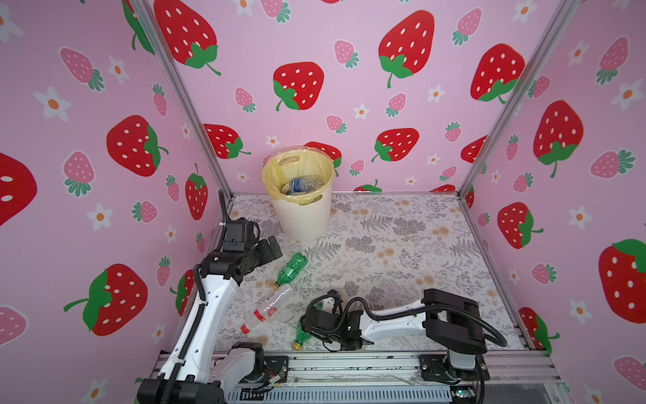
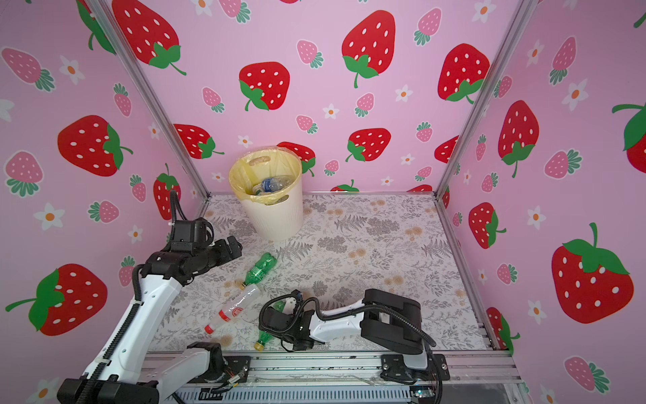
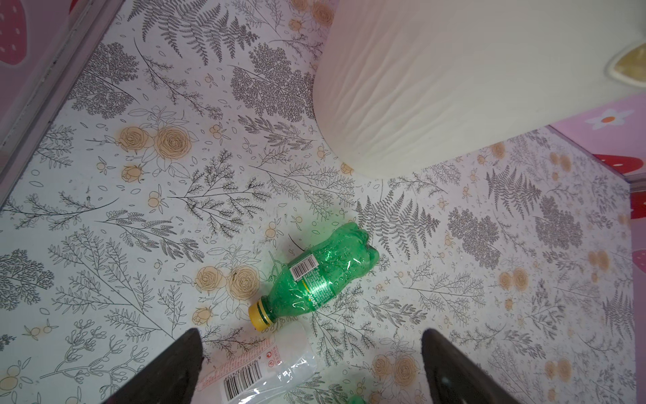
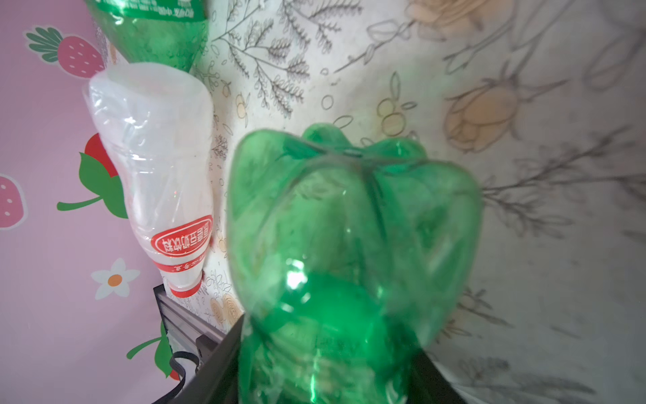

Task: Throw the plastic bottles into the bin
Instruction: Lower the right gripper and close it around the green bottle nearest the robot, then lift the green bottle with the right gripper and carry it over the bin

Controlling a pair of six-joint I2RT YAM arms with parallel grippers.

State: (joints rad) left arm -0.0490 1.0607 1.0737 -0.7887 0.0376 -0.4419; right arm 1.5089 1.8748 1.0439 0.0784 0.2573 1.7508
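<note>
1. By the near edge of the tabletop (image 1: 402,245), the right fingers (image 4: 223,363) pinch a green bottle (image 1: 300,338). Its long axis runs near to far, with the yellow cap nearest.
2. Only the right wrist view shows that grip; in both top views the wrist hides it.
3. Toward the left edge from it, a clear red-capped bottle (image 1: 271,307) lies slantwise, its base just beside the cap of a 2nd green bottle (image 1: 292,267).
4. The left fingers (image 3: 174,363), spread wide and empty, hover beside that 2nd bottle, nearer the bin.
5. The bin (image 1: 304,220) stands at the far edge, left of middle, with bottles (image 1: 302,184) inside. I judge the carry is short and ends still near the near edge.
</note>
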